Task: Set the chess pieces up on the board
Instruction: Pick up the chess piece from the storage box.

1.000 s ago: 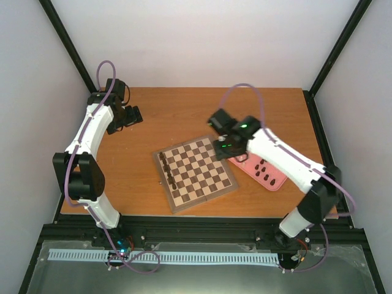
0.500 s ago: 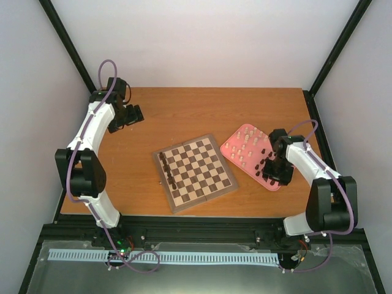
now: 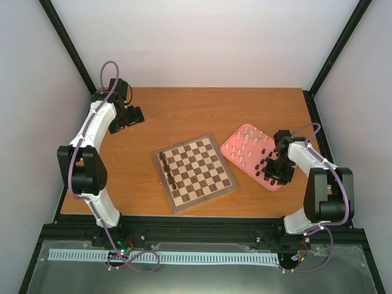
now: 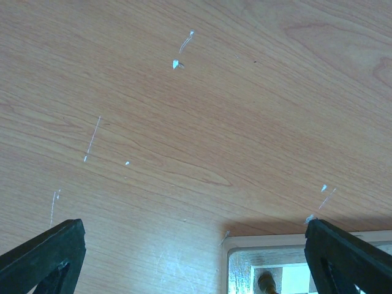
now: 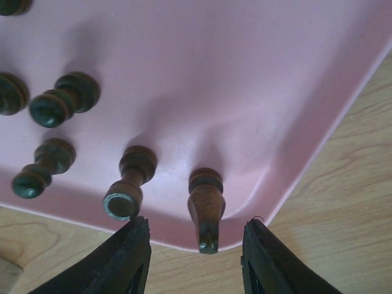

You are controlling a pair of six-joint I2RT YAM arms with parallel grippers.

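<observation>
The board (image 3: 196, 171) lies mid-table with a short row of dark chess pieces (image 3: 168, 171) along its left edge. More chess pieces, cream and dark, stand on the pink tray (image 3: 229, 149). My right gripper (image 3: 274, 168) hangs low over the tray's near right corner. In the right wrist view it is open (image 5: 196, 225), its fingers on either side of a dark brown pointed piece (image 5: 206, 205) and touching nothing. Another dark piece (image 5: 130, 184) stands just left of it. My left gripper (image 3: 128, 116) is open at the far left; its wrist view shows it wide apart (image 4: 195, 228) over bare wood, above the board's corner (image 4: 275, 245).
Several other dark pieces (image 5: 58, 104) stand close together on the pink tray (image 5: 245, 79) left of my right gripper. The tray's rim and the table's right edge lie just beyond the gripper. Black frame posts stand at the table's corners.
My right arm has swung from the board's far right corner to the pink tray and come down around a dark piece, its jaws narrowing. The left arm has not moved.
</observation>
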